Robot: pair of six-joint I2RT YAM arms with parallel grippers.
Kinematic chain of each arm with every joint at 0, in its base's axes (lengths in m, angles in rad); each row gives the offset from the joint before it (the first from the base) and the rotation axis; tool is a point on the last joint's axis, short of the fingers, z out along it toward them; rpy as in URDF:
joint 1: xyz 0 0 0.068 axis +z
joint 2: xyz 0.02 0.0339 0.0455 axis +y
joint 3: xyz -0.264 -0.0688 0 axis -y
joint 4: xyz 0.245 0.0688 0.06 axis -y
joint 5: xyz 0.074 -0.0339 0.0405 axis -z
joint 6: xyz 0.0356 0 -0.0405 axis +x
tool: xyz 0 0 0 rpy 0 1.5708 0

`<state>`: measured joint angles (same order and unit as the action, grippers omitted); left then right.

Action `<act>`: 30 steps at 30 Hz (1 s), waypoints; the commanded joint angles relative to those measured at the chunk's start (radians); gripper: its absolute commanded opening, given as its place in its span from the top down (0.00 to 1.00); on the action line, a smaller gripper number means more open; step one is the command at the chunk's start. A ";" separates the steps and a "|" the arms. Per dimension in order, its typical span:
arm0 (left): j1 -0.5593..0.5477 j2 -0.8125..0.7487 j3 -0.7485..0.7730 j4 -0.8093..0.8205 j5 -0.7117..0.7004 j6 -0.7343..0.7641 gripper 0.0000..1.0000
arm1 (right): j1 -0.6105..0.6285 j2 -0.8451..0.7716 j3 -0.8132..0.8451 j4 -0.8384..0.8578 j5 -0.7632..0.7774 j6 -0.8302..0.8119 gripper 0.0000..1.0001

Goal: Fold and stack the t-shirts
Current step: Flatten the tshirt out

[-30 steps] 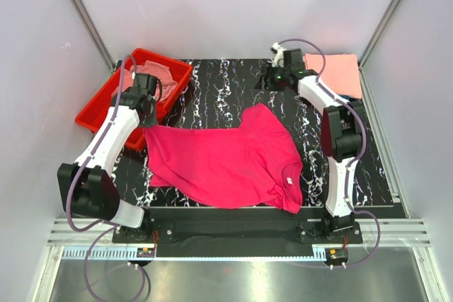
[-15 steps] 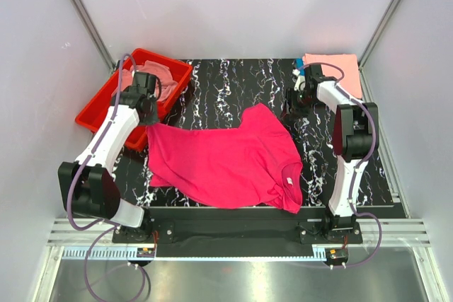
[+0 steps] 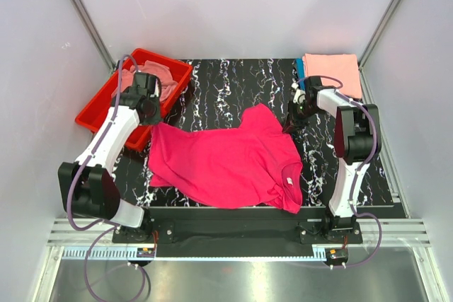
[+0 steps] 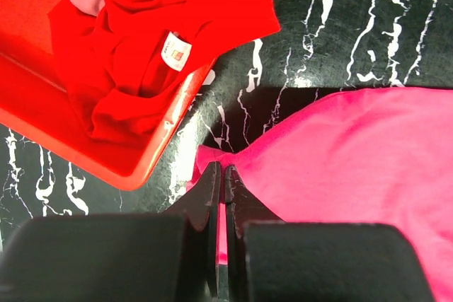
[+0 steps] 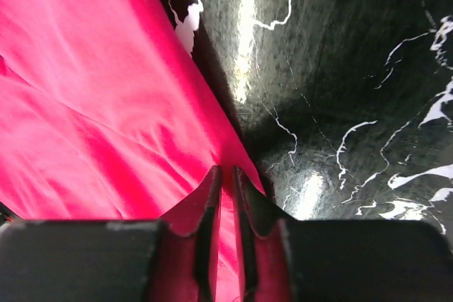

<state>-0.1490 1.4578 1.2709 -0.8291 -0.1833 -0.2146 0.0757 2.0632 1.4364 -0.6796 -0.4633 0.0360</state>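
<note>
A hot pink t-shirt (image 3: pixel 226 157) lies spread on the black marble table. My left gripper (image 3: pixel 151 119) is shut on the shirt's back left corner (image 4: pixel 212 155), just beside the red tray; the cloth bunches at the fingertips (image 4: pixel 221 171). At the shirt's back right edge (image 5: pixel 212 125), my right gripper (image 3: pixel 289 124) has come down. Its jaws stand almost together with pink cloth in the narrow gap (image 5: pixel 225 173). A folded salmon-peach t-shirt (image 3: pixel 333 72) rests at the back right corner.
The red plastic tray (image 3: pixel 95 111) stands at the back left. It holds a crumpled red t-shirt (image 4: pixel 141 40) and a dusty pink one (image 3: pixel 152 76). A blue edge (image 3: pixel 299 68) shows under the salmon-peach shirt. Grey walls close in both sides.
The right arm swung from beside the salmon-peach shirt down to the pink shirt's back right edge, and its jaws narrowed onto the cloth. The left gripper kept its hold on the corner.
</note>
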 commanded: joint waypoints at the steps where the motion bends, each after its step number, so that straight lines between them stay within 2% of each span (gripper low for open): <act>1: 0.003 -0.050 -0.024 0.041 -0.039 -0.023 1.00 | -0.002 -0.095 0.013 0.020 0.003 0.010 0.83; 4: 0.003 -0.051 -0.022 0.035 -0.036 -0.016 1.00 | -0.001 -0.124 0.021 0.035 0.002 0.016 0.92; 6: 0.003 -0.056 -0.018 0.036 -0.021 -0.025 1.00 | 0.001 -0.126 0.039 0.035 -0.001 0.002 0.92; 7: 0.003 -0.062 -0.021 0.041 -0.013 -0.026 1.00 | -0.001 -0.124 0.045 0.038 -0.021 -0.005 0.89; 8: 0.003 -0.062 -0.018 0.041 -0.005 -0.028 1.00 | -0.001 -0.115 0.051 0.037 -0.021 -0.005 0.81; 10: 0.003 -0.057 -0.019 0.041 0.013 -0.034 1.00 | -0.002 -0.103 0.067 0.043 -0.032 -0.007 0.56; 11: 0.003 -0.054 -0.024 0.042 0.025 -0.034 1.00 | -0.001 -0.085 0.077 0.041 -0.032 -0.010 0.53; 16: 0.003 -0.059 -0.034 0.047 0.027 -0.031 1.00 | -0.002 -0.035 0.081 -0.014 0.008 -0.031 0.52; 24: 0.003 -0.043 -0.028 0.058 0.030 -0.026 1.00 | -0.004 -0.031 -0.002 -0.023 0.020 -0.021 0.54; 30: 0.003 -0.043 -0.036 0.062 0.025 -0.017 1.00 | -0.007 -0.031 -0.033 -0.024 0.063 -0.030 0.51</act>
<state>-0.1490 1.4342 1.2407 -0.8085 -0.1711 -0.2367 0.0753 2.0407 1.4120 -0.6891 -0.4397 0.0227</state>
